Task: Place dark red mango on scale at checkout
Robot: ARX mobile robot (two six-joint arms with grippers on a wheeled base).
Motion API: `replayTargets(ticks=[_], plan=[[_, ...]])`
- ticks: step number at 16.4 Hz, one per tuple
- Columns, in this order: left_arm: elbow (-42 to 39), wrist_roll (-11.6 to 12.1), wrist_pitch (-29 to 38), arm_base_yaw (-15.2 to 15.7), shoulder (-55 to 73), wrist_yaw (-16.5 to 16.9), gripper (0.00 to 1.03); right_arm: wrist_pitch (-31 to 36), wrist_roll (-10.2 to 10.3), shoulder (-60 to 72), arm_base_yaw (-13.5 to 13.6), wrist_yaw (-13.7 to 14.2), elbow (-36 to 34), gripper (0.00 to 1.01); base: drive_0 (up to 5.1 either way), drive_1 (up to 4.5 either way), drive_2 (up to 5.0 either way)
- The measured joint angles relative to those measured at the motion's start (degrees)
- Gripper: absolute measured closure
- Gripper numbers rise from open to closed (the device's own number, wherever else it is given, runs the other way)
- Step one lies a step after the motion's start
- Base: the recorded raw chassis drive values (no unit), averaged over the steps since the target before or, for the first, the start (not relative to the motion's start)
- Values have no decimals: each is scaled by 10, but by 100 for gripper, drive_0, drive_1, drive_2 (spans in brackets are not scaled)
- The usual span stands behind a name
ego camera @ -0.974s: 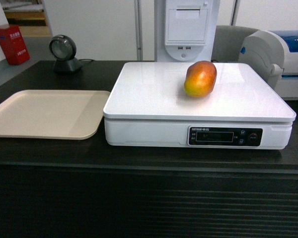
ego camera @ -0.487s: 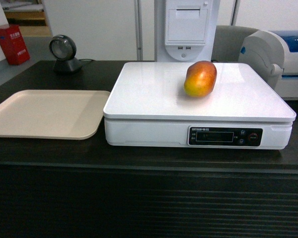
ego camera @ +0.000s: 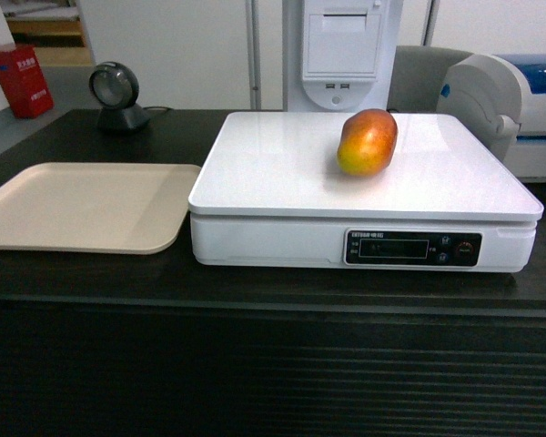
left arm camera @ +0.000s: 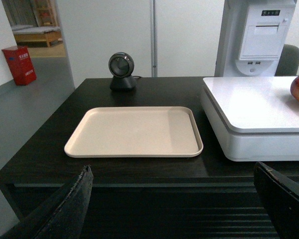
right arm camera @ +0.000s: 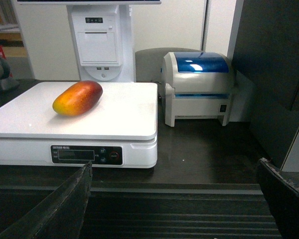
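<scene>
The dark red mango (ego camera: 367,143) lies on its side on the white scale (ego camera: 282,173) atop the desk (ego camera: 91,273), so the job looks done, with left gripper (left arm camera: 177,204) and right gripper (right arm camera: 177,204) both spread wide, holding nothing.

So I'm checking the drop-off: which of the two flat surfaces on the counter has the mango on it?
The white scale, right of the beige tray. The dark red mango lies on its glossy plate.
</scene>
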Motion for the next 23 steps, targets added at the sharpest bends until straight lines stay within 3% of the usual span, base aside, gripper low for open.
replayTargets(ticks=[23], plan=[[0, 0, -1, 0, 0, 0, 5, -1, 0, 0, 0, 0, 0, 3, 0, 0, 0]])
